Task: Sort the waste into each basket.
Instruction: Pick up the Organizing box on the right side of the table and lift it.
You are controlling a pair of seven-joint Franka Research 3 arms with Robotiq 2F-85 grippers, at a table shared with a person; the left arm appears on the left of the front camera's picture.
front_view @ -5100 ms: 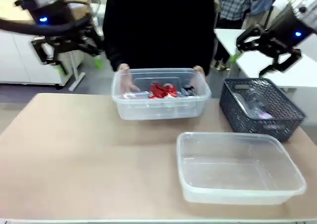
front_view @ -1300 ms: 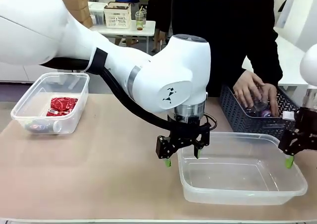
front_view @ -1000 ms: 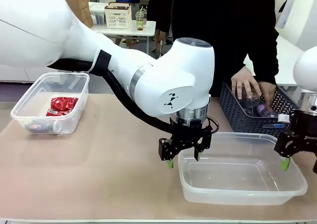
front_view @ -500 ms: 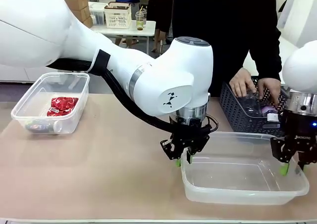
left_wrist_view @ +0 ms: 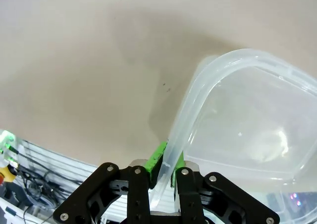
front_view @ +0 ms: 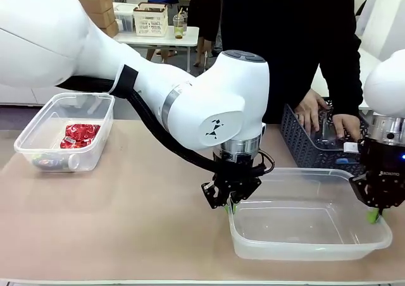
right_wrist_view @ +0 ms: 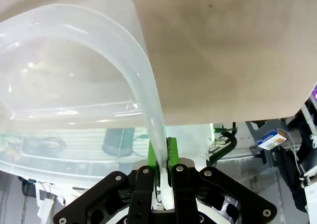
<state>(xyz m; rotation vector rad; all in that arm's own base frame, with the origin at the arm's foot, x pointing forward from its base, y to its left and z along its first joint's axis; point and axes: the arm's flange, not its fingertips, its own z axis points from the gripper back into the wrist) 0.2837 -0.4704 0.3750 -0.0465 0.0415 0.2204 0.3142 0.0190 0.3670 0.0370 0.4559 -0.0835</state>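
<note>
Grip is set: our left gripper (front_view: 230, 205) and right gripper (front_view: 373, 216), open a second ago, now clamp opposite rims of the empty clear tub (front_view: 304, 248), so we can likely move it.

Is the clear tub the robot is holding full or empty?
Empty: the clear tub shows only its bare bottom through its walls.
</note>
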